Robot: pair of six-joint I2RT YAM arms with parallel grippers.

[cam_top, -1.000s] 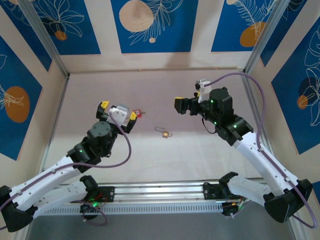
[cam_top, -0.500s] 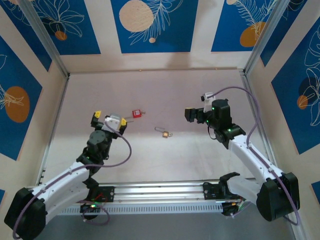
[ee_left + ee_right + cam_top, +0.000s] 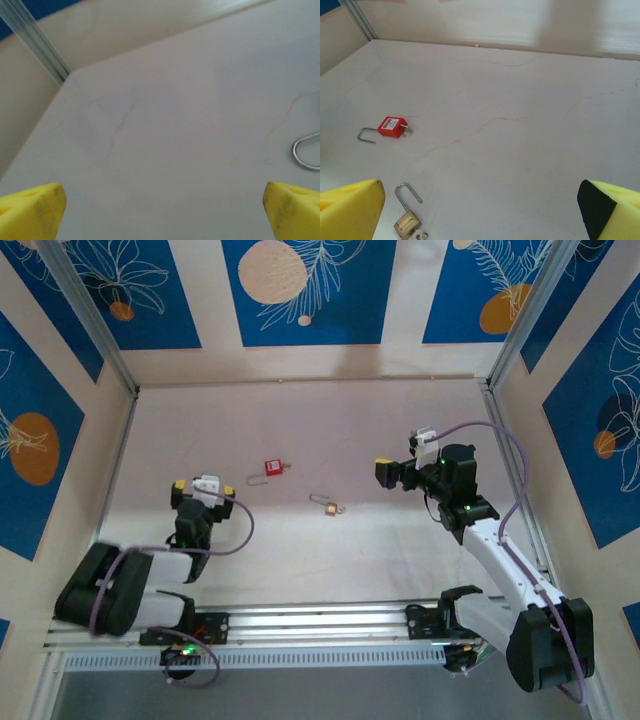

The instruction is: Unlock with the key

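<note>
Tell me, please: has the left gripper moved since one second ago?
Yes. The left gripper has drawn back toward the near edge of the table and to the left, away from the red padlock, which lies where it was.

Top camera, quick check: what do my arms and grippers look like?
The left arm and right arm are white shells with black joints, with small green lights on both. A thin lilac cable loops along each. The left gripper and right gripper are dark with a white block on top and yellow fingertips.
</note>
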